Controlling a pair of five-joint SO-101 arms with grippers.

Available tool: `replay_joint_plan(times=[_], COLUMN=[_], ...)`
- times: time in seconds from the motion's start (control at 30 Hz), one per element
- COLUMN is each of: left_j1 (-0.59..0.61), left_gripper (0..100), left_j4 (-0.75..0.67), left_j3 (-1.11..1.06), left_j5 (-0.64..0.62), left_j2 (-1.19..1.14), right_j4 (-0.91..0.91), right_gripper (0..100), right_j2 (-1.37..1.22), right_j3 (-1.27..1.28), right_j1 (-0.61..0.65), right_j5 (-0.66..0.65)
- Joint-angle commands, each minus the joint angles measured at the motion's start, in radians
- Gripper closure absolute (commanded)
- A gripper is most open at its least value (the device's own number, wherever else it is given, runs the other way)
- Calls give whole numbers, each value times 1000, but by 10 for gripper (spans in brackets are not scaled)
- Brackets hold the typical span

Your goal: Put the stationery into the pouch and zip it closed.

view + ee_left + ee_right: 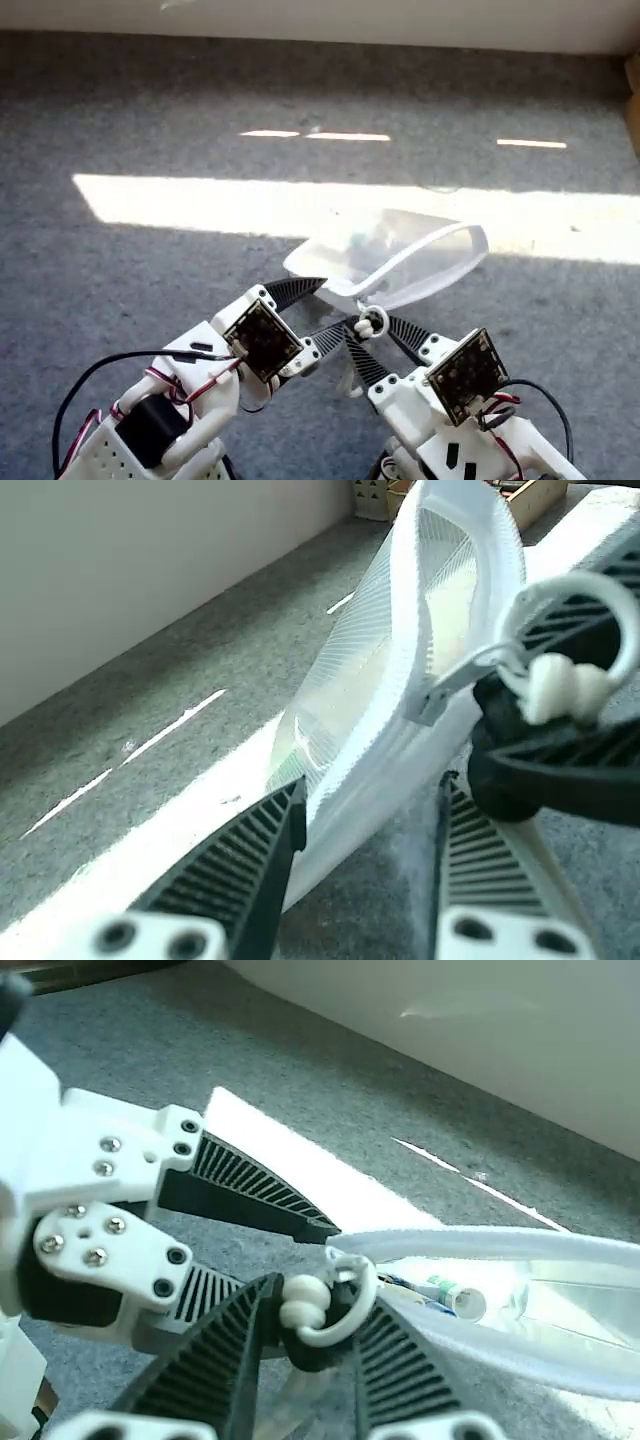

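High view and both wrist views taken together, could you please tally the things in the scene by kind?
Grippers: 2, the left gripper and the right gripper
Pouch: 1
Zip pull: 1
Stationery piece made out inside the pouch: 1; any others are too unclear to count
Total: 5

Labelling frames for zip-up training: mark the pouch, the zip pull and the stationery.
pouch [352, 250], high view, translucent side wall.
zip pull [558, 688], left wrist view, white knot.
stationery [462, 1302], right wrist view, white capped end.
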State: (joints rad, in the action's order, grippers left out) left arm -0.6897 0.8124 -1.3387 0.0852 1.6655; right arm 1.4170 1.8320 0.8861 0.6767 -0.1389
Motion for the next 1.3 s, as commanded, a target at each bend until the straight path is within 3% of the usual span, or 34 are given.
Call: replay_joint_plan(times=[0.0, 0.17, 0.4, 0.63, 0.8, 0.87, 0.97, 1.27], left_j1=[-18, -18, -50, -59, -65, -67, -65, -59], left_gripper=[797, 798, 832, 849, 968, 994, 995, 995], left_j4=[-20, -20, -20, -18, -21, -21, -18, -15], left_j3=[5, 5, 5, 4, 10, 10, 5, 5], left_j5=[5, 3, 6, 5, 18, 104, 196, 206], left_j2=[8, 8, 8, 8, 10, 10, 10, 10], right_j4=[4, 21, 68, 64, 22, -2, -30, -96], right_gripper=[993, 993, 993, 993, 993, 993, 993, 993], right_j2=[5, 5, 5, 5, 5, 5, 5, 5], right_j3=[-54, -53, -56, -56, -56, -56, -56, -51], right_j1=[28, 33, 160, 157, 18, -61, -139, -272], right_j5=[3, 3, -38, -41, -38, -38, -37, 26])
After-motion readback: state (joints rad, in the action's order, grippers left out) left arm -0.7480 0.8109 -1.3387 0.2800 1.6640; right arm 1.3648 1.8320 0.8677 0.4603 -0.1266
